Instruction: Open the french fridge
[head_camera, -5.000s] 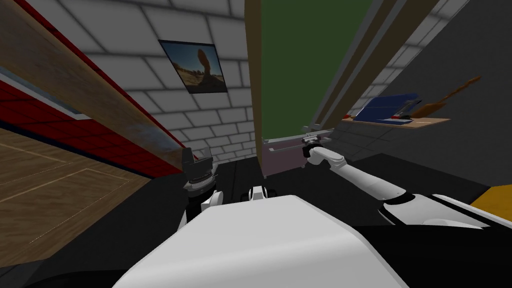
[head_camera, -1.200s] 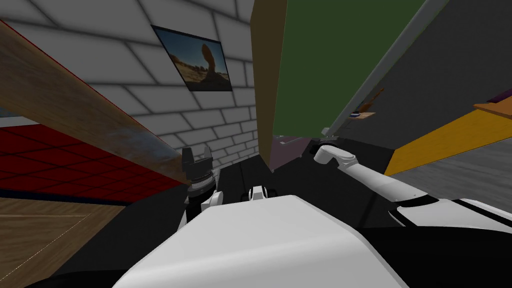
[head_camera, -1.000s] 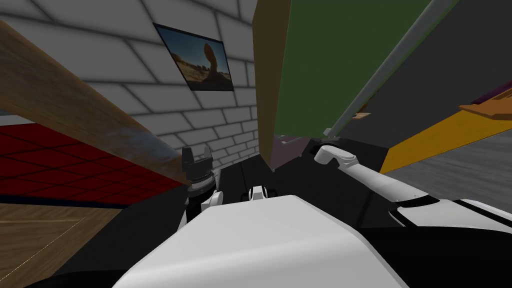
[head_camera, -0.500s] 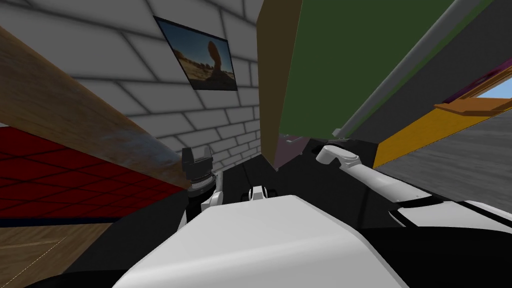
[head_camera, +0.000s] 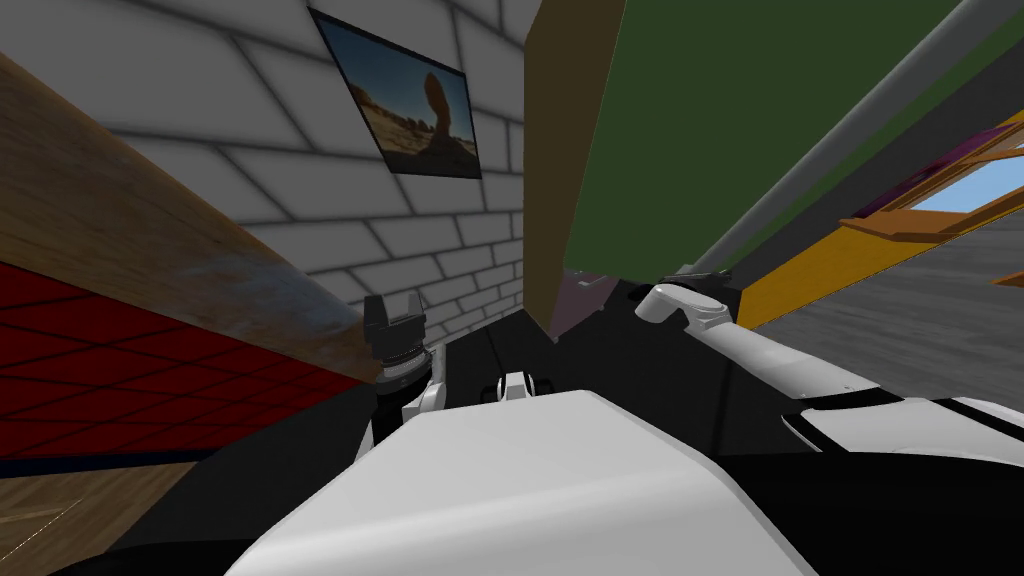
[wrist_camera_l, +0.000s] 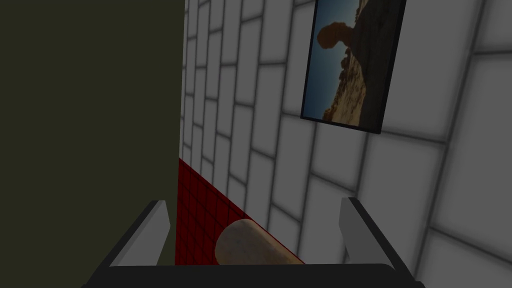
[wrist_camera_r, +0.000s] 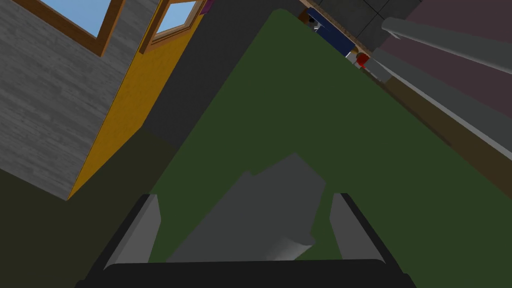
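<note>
Now the right end effector (wrist_camera_r: 246, 197) gapes astride a grey handle (wrist_camera_r: 260, 222) on a green door (wrist_camera_r: 300, 110) beside brickwork (head_camera: 300, 200).

Between spread fingers of right tool (wrist_camera_r: 246, 201), grey handle (wrist_camera_r: 260, 220); green door (wrist_camera_r: 310, 115) close behind.

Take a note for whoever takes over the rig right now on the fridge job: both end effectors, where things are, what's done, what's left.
Idle: left end effector, open, holding nothing, raised at my left side.
Working: right end effector, open, fingers on either side of the grey handle on the green fridge door.
Done: reach to the handle. I cannot tell whether the door is ajar.
Left: probably close on the handle and pull the door open.
</note>
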